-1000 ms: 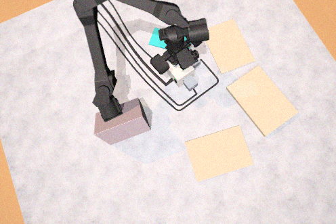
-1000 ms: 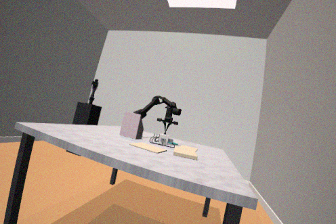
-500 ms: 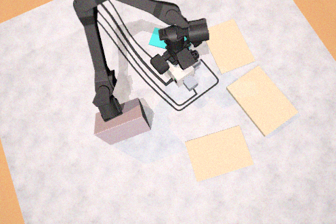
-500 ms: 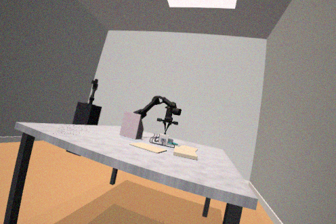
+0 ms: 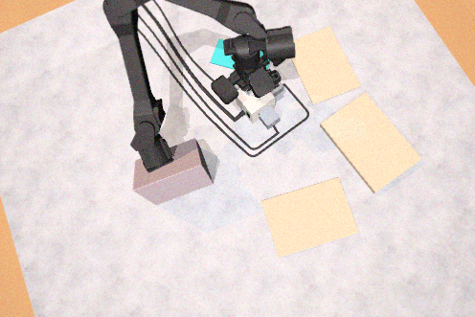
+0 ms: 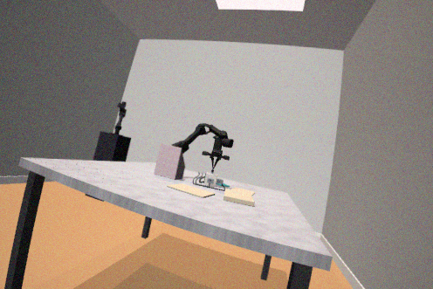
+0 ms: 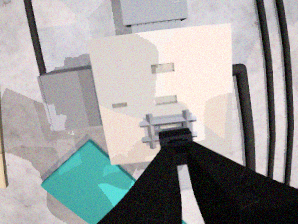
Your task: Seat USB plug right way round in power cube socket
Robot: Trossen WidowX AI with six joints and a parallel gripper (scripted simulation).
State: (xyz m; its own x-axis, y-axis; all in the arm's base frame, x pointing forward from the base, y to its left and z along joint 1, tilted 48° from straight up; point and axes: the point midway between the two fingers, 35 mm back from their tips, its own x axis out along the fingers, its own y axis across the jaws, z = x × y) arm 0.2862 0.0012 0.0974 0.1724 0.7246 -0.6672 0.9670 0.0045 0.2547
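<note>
- No text, label, brand, number or sign can be read in any of the three views.
- On the faces that are shown, no lettering can be made out.
</note>
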